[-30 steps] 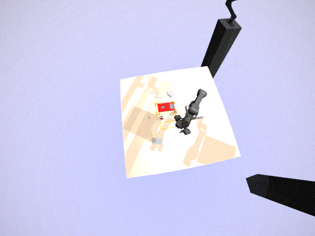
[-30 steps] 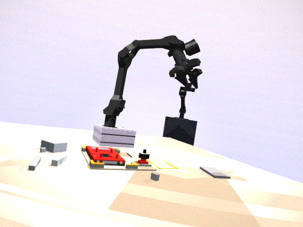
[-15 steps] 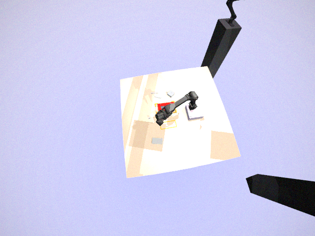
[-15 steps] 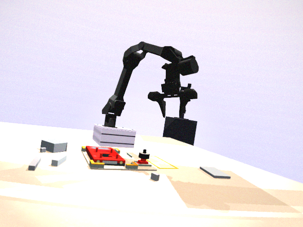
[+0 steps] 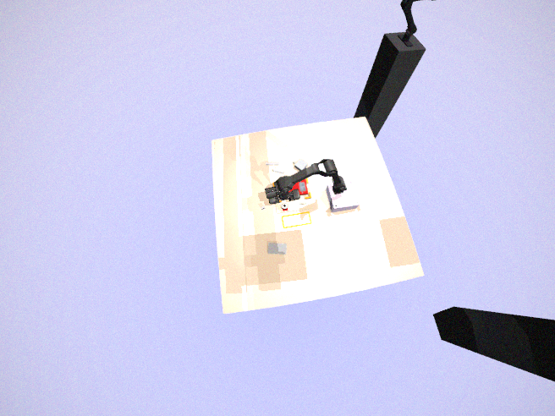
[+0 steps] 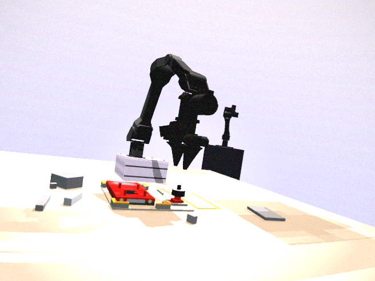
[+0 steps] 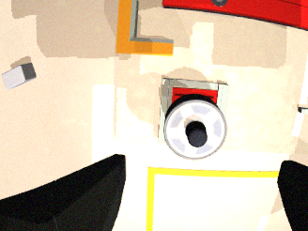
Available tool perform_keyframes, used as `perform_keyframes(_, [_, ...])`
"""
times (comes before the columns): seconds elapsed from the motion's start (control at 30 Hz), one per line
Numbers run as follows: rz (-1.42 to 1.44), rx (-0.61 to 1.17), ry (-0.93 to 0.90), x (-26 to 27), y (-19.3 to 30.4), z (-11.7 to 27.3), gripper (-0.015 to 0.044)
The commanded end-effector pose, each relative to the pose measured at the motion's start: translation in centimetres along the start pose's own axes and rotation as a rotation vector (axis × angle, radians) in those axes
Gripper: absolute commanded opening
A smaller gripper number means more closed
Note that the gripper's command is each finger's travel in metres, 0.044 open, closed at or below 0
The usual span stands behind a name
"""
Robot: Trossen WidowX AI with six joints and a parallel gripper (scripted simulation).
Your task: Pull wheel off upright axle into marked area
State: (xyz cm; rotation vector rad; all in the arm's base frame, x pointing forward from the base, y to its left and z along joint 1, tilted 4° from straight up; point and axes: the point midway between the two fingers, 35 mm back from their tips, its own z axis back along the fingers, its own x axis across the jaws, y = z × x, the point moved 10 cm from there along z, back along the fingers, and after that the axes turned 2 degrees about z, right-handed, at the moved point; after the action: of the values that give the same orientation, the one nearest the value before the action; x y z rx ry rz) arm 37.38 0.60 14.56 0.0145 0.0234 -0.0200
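Hanging high above the table (image 6: 302,241), the gripper (image 6: 180,164) points down with its jaws open and holding nothing. The wheel (image 7: 195,130) sits on its upright axle (image 6: 178,186), on the red base (image 6: 176,199) just beside the yellow-marked area (image 7: 216,204).

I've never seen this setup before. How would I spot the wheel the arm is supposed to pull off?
Find the big red block in front of the arm's pale base. Just beside its corner, next to the yellow outlined rectangle on the table, a small red stand holds an upright peg. The wheel is the dark disc on that peg; from above it is the only round, ring-shaped thing.
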Motion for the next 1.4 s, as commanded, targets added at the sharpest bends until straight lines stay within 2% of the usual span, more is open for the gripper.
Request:
perform_keyframes(0.0, [-0.005,0.007,0.003,0.1,0.7,-0.1,0.0300])
perform_keyframes(0.13, [-0.005,0.007,0.002,0.2,0.6,-1.1,0.0300])
perform_keyframes(0.4, [-0.005,0.007,0.003,-0.1,0.6,-7.4,0.0300])
perform_keyframes(0.57, [-0.005,0.007,0.003,-0.1,0.7,-7.6,0.0300])
perform_keyframes(0.6, [-0.001,0.002,0.014,-0.1,0.6,-7.4,0.0274])
perform_keyframes(1.13, [-0.001,0.002,0.014,-0.1,0.6,-7.4,0.0167])
perform_keyframes(1.33, [-0.001,0.002,0.014,-0.1,0.6,-7.3,0.0010])
perform_keyframes(1.37, [-0.001,0.002,0.014,-0.1,0.6,-7.3,0.0000])
